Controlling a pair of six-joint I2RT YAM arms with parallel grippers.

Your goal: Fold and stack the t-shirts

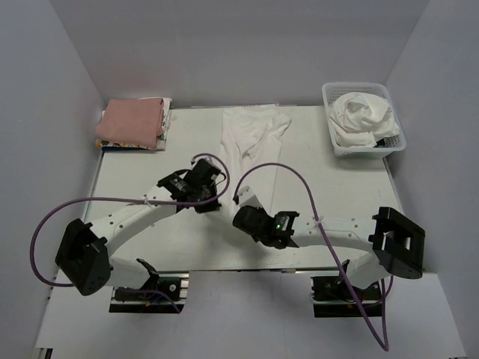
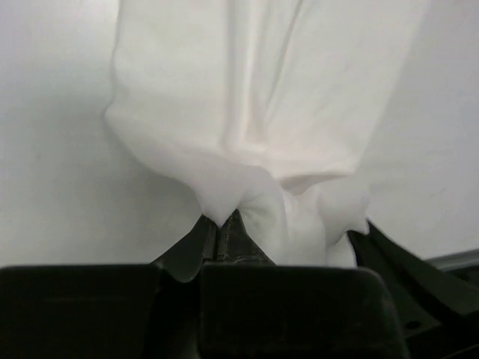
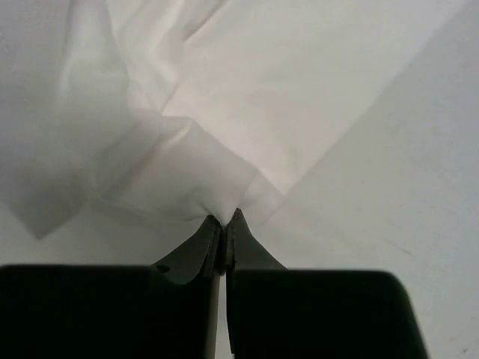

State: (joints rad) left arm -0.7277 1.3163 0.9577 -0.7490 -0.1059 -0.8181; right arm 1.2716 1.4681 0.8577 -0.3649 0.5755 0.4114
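Observation:
A white t-shirt (image 1: pixel 251 133) lies stretched lengthways on the table, from the back edge toward the arms. Its near end is bunched up and pinched from both sides. In the left wrist view my left gripper (image 2: pixel 222 219) is shut on a gathered fold of the t-shirt (image 2: pixel 262 97). My right gripper (image 3: pixel 225 217) is shut on a corner of the same t-shirt (image 3: pixel 224 112). From above, the left gripper (image 1: pixel 215 200) and right gripper (image 1: pixel 235 209) sit close together at mid-table, hiding the cloth's near edge. More crumpled white t-shirts (image 1: pixel 363 112) fill the basket.
A white lattice basket (image 1: pixel 332 142) stands at the back right corner. A folded pink cloth stack (image 1: pixel 135 122) rests at the back left. White walls enclose the table (image 1: pixel 150 172) on three sides. Purple cables loop over both arms.

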